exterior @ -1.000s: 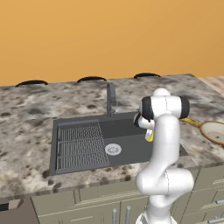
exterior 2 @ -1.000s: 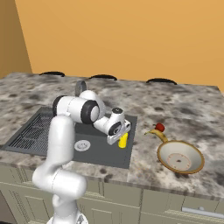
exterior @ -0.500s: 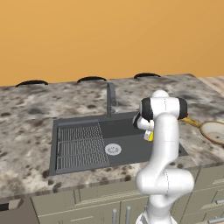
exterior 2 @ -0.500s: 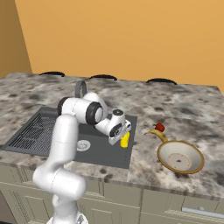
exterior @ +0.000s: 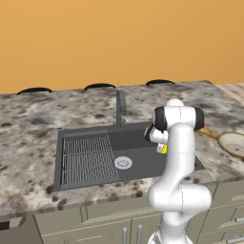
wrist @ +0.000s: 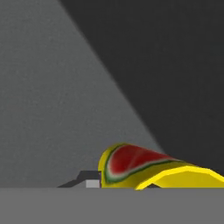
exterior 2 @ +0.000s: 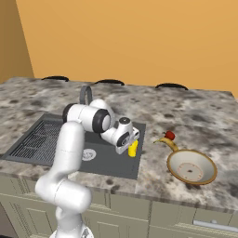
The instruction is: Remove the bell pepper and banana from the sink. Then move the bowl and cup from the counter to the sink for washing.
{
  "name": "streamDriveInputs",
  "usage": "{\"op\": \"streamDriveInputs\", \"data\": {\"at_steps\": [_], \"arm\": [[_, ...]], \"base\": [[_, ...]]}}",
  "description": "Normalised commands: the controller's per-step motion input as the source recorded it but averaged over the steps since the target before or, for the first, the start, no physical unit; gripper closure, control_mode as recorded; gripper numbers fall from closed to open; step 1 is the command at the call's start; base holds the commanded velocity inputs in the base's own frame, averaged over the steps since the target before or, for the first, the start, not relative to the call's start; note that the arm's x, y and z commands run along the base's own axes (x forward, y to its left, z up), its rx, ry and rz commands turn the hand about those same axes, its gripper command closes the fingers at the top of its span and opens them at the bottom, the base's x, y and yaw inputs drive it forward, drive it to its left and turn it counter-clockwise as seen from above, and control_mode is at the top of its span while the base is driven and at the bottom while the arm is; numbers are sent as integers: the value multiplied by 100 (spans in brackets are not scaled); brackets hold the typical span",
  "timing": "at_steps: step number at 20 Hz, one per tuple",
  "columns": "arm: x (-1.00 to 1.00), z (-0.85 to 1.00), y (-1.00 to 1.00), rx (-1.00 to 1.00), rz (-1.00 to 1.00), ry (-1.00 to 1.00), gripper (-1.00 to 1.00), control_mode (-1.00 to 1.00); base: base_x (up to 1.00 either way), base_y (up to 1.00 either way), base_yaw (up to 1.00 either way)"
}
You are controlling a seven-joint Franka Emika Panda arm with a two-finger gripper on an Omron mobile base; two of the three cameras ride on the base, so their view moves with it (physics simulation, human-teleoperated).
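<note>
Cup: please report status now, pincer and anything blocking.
Pincer low in sink, nearly shut around cup. Bowl on counter; banana and bell pepper beside it. Nothing blocking.

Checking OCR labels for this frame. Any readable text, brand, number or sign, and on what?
None readable in any view.
The cup carries a red mark with a green and white edge: a picture, not lettering.
The sink, bowl and countertop show no markings.
</note>
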Motion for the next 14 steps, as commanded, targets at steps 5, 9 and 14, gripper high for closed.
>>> {"op": "streamDriveInputs", "data": {"at_steps": [5, 9, 14], "arm": [[7, -5, -10, 0, 0, 2, -100, -100], [5, 16, -7, 1, 0, 8, -100, -100], [1, 28, -2, 1, 0, 5, -100, -100]], "base": [[0, 0, 0], [0, 0, 0], [0, 0, 0]]}}
